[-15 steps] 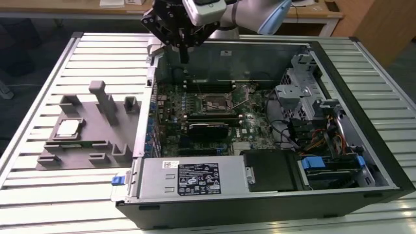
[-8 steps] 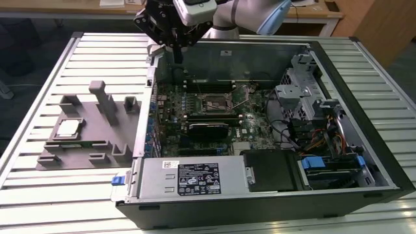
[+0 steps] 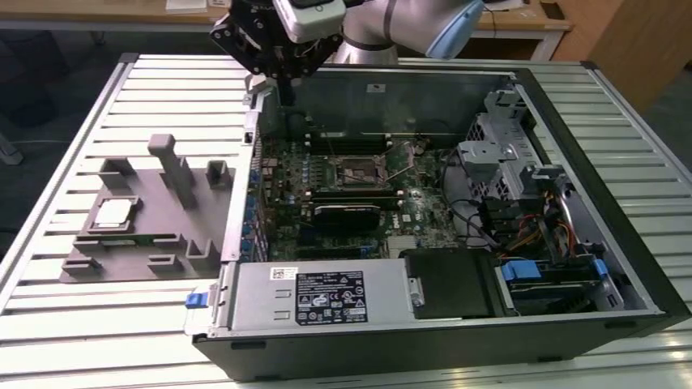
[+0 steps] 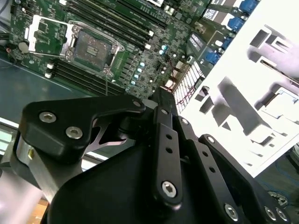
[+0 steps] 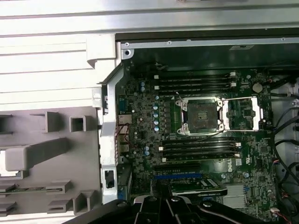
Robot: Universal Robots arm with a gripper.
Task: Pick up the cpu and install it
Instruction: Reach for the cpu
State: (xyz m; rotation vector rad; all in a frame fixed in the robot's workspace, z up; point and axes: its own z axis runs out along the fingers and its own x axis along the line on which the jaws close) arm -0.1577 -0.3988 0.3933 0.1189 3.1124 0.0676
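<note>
While the cpu (image 3: 113,212) lies flat, silver top up, in a square recess of the grey holder (image 3: 151,243), nothing touches it. A narrow green memory stick (image 3: 110,241) rests in a slot just beside it on the same holder. The holder sits on the slatted metal table (image 3: 65,324), along the side of the open computer case (image 3: 638,267) that is toward the exterior view's left.

Inside the case, the motherboard socket (image 3: 357,172) stands with its metal frame flipped open. In both wrist views its dark square bed looks bare (image 5: 202,114) (image 4: 91,46). Black memory slots run along both of its long sides.

The gripper (image 3: 288,97) hangs over the far corner of the case on the exterior view's left. It is well apart from the cpu and above the level of the board. Its fingers appear pressed together into one thin black tip, and they grasp nothing. A silver power supply (image 3: 313,296) fills the near side of the case. Beyond the table stands a light wooden desk (image 3: 519,20).
</note>
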